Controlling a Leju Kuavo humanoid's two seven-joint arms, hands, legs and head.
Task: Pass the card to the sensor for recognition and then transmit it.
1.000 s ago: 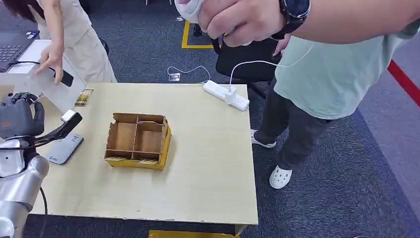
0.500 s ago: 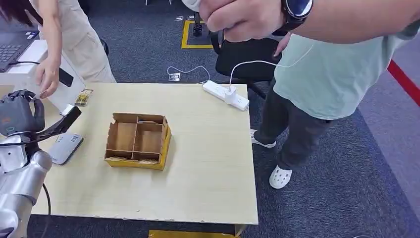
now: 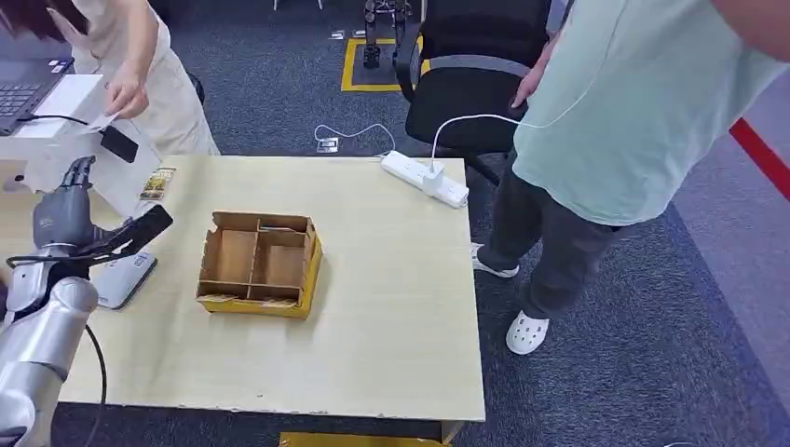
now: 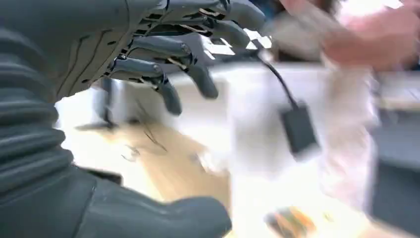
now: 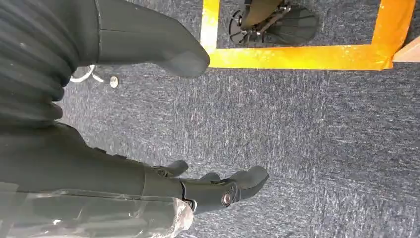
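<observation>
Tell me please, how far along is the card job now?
Mostly done, it seems: the person's hand holds a small white piece, probably the card. The left hand holds nothing, fingers apart, near the grey sensor. Nothing is in hand; perhaps only withdrawing the arm remains.

We count: one box (image 3: 260, 264), four slots; one power strip (image 3: 424, 179); one sensor (image 3: 121, 278); two people (image 3: 622, 121) (image 3: 132, 65); one chair (image 3: 475, 74).

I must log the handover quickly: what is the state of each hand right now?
Left hand: open, fingers spread, holding nothing.
Right hand: open, hanging over the carpet, holding nothing.
</observation>
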